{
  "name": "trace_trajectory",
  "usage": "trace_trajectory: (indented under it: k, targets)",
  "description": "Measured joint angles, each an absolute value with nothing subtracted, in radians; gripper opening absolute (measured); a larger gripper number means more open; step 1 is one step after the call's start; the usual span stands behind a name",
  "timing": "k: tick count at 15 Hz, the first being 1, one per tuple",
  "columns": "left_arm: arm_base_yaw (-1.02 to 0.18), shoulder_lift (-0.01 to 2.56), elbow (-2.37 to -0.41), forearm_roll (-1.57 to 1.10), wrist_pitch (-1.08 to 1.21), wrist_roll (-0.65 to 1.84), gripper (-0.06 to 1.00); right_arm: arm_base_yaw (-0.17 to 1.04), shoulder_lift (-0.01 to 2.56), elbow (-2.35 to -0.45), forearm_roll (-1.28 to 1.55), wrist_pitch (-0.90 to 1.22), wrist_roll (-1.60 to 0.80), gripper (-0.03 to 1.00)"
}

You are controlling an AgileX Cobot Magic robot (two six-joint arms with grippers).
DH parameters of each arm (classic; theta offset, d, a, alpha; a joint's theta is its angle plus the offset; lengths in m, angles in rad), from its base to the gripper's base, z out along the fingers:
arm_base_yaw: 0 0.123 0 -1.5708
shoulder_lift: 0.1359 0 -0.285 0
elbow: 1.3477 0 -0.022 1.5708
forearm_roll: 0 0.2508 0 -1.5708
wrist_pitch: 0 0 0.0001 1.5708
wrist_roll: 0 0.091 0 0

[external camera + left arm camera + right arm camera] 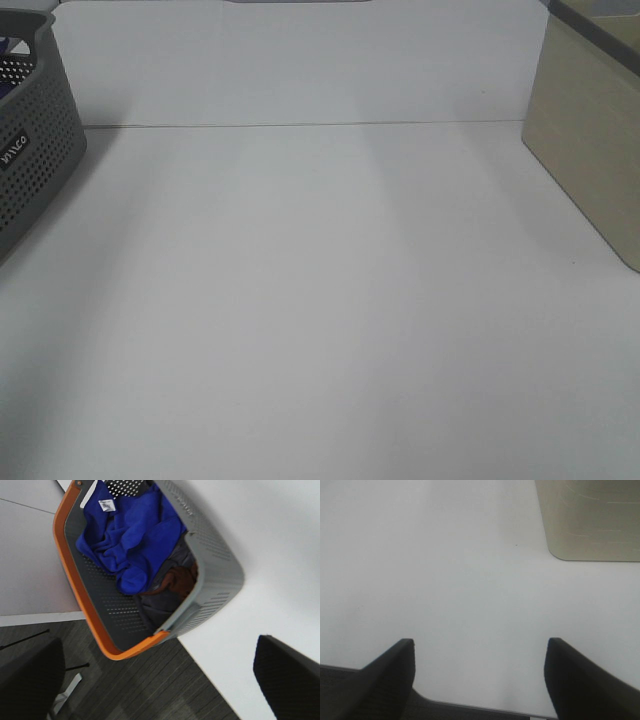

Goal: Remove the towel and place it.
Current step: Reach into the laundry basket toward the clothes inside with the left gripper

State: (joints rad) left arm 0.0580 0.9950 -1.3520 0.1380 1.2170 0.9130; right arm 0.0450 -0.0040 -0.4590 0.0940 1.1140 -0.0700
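Claws wide apart, empty: left gripper point(160, 690) over white table point(270, 540) edge and dark floor point(135, 680), right gripper point(480, 680) over that table.

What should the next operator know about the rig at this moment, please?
Left gripper: open, empty, apart from the basket.
Right gripper: open, empty, over the table.
Towel: crumpled in the basket, on top of darker clothes. The basket stands at the table's left edge.
Done: nothing yet; the towel is untouched.
Left: grasp the towel, probably with the left gripper, lift it out and place it.
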Motion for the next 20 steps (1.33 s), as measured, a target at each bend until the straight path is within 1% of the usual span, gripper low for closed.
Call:
trace_trajectory:
  k: [2, 3, 6, 12, 17, 20]
  targets:
    - [0.058, 1.188, -1.486, 0.229, 1.216, 0.943, 0.96, 0.045, -0.004, -0.459, 0.094, 1.114, -0.070, 0.71]
    - [0.058, 1.334, -1.580, 0.285, 1.215, 0.978, 0.96, 0.045, -0.004, -0.459, 0.094, 1.114, -0.070, 0.71]
    - [0.058, 1.560, -1.707, 0.401, 1.213, 1.052, 0.96, 0.045, -0.004, -0.459, 0.094, 1.114, -0.070, 0.71]
    - [0.058, 1.936, -1.809, 0.656, 1.066, 1.077, 0.96, 0.045, -0.004, -0.459, 0.094, 1.114, -0.070, 0.71]
    - [0.060, 2.118, -1.890, 0.669, 0.955, 1.081, 0.96, 0.045, -0.004, -0.459, 0.094, 1.114, -0.070, 0.71]
    - [0.093, 2.193, -1.894, 0.643, 0.903, 1.082, 0.96, 0.045, -0.004, -0.459, 0.094, 1.114, -0.070, 0.71]
